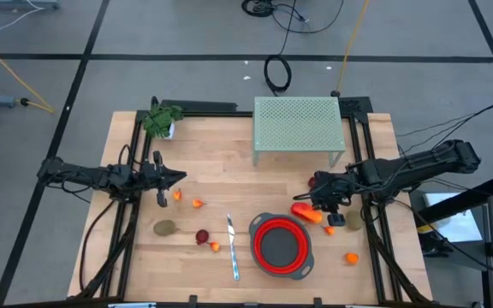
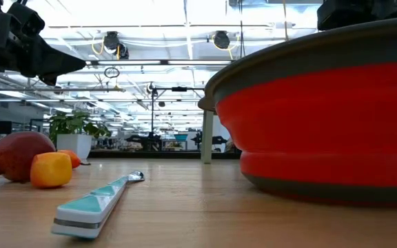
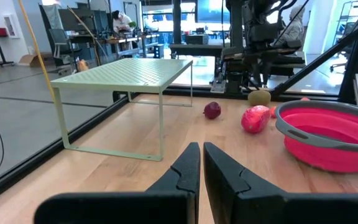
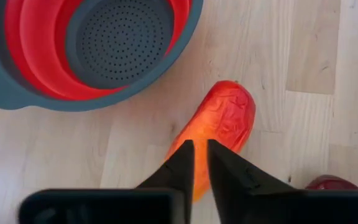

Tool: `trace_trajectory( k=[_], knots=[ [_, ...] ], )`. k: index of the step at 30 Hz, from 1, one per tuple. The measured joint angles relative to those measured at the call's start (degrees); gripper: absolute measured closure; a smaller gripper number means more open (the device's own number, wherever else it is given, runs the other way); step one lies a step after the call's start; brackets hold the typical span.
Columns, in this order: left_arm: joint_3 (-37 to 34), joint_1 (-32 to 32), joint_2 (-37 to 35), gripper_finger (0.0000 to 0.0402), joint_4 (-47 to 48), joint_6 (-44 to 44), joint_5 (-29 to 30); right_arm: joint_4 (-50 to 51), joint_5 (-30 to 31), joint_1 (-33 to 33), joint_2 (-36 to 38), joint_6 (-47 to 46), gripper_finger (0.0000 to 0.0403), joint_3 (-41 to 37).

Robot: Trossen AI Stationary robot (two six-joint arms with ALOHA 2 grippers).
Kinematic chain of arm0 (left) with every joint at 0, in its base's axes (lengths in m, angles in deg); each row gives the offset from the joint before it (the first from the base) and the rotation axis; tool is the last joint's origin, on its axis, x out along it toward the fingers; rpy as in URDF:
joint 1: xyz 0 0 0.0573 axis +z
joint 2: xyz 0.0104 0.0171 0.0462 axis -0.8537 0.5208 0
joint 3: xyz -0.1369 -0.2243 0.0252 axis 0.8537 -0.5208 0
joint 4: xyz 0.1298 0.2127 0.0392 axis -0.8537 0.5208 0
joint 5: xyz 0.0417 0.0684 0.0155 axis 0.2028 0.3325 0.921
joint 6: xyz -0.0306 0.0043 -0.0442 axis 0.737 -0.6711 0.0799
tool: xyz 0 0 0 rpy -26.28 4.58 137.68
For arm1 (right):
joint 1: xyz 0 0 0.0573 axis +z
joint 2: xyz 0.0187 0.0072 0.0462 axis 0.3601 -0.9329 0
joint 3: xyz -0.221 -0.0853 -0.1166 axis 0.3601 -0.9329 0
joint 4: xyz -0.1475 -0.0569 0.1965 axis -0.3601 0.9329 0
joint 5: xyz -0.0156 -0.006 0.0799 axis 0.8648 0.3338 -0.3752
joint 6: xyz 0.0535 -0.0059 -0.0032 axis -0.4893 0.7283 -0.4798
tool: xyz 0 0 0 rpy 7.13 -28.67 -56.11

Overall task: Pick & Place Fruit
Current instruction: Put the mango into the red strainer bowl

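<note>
The right gripper (image 4: 201,155), fingers pressed nearly together and holding nothing, hangs directly over the long orange-red fruit (image 4: 219,127), which lies flat on the table (image 1: 221,141) just beside the red colander (image 1: 282,246). The fruit's long axis runs roughly along the line of the fingers, its far end pointing away from the wrist. The right arm is clearly the nearer. The colander appears empty. The left gripper (image 1: 163,178), fingers also close together, waits across the table. Other fruit pieces lie scattered, none in the colander.
</note>
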Motion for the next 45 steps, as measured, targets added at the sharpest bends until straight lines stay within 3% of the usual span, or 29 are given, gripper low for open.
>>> trace_trajectory(
  k=[15, 19, 30, 39, 45],
  knots=[
    [0.00, 0.02, 0.00, 0.0378, 0.00, 0.01, 0.00, -0.03, 0.68, 0.00, -1.65, -4.70, 0.0159, -0.05],
    [0.00, 0.02, -0.02, 0.0378, -0.02, 0.02, 0.00, -0.32, 5.33, 0.12, -2.85, -6.80, 0.0128, -0.07],
    [0.00, 0.00, 0.00, 0.0378, 0.00, 0.02, 0.00, -0.84, 5.92, 0.13, -1.99, -9.52, 0.0116, -0.09],
    [0.00, -0.01, -0.02, 0.0378, 0.07, 0.01, 0.07, -0.82, -5.82, 0.13, -2.04, -8.83, 0.0104, -0.11],
    [0.00, 0.00, 0.00, 0.0378, 0.07, 0.00, 0.09, -0.87, -5.77, 0.15, -2.04, -8.96, 0.0108, -0.11]
  ],
)
